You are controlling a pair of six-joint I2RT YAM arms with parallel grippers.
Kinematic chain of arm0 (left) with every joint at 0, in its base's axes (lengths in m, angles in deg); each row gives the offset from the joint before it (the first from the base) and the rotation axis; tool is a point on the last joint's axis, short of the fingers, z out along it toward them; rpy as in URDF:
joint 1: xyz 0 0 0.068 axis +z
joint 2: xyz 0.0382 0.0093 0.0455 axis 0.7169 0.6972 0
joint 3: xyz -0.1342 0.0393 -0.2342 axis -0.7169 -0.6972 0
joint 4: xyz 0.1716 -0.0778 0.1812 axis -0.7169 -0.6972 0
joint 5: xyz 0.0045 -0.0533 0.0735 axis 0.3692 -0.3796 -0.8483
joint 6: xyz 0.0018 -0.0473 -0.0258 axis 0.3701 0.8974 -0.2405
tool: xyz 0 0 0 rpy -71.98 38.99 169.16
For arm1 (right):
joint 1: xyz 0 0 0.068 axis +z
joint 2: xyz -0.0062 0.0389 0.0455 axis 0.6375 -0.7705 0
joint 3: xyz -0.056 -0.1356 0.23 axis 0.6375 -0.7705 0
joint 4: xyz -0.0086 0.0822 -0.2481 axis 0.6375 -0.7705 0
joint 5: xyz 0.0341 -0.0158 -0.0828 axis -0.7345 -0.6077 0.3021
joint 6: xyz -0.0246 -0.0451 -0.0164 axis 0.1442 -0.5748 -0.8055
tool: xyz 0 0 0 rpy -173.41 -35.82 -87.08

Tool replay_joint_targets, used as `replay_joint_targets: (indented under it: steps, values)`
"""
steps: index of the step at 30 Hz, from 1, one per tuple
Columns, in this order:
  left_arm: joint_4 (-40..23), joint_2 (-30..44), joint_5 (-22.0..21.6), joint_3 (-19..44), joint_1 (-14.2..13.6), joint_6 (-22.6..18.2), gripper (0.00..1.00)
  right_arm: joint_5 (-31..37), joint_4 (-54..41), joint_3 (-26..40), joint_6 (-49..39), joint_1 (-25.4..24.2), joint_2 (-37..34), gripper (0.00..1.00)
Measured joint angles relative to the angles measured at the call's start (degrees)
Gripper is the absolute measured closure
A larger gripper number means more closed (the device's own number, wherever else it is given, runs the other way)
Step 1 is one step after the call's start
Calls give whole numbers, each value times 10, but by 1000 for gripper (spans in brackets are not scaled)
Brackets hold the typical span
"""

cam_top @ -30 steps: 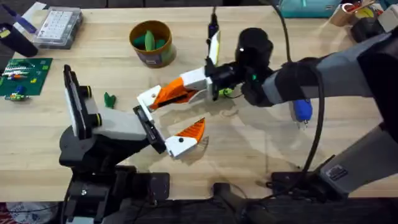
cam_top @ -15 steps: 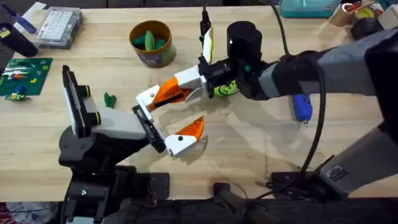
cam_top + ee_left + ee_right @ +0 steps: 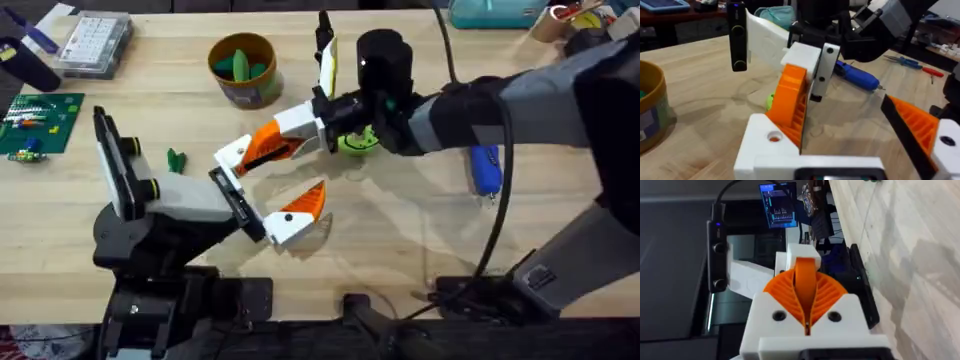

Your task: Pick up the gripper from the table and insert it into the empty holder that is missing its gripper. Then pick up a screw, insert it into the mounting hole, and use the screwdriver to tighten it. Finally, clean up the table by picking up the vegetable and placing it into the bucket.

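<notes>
Overhead: right gripper (image 3: 268, 148) is clamped on the long orange gripper (image 3: 234, 156), held above the table w/ its white base right at the black plate of the holder (image 3: 185, 198). Contact there? Can't tell.

The long orange gripper finger (image 3: 262, 150) with white base hangs tilted above the surface, its base near the holder's black plate (image 3: 238, 204); blue screwdriver (image 3: 484, 170) lies rightward; yellow bucket (image 3: 241, 68) holds greens, probably vegetables
</notes>
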Motion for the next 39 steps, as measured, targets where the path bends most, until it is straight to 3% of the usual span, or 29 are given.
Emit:
replay_joint_targets:
  steps: [30,32,36,39]
  values:
    - [0,0,-5,0,0,0,10,6,-2,2,-4,1,-1,993]
    - [0,0,-6,0,0,-1,10,6,-2,2,-4,1,-1,918]
    - [1,0,-9,0,0,-9,10,14,-11,2,-10,8,-7,521]
    - [1,0,-12,0,0,-12,10,15,-13,2,-13,10,-15,387]
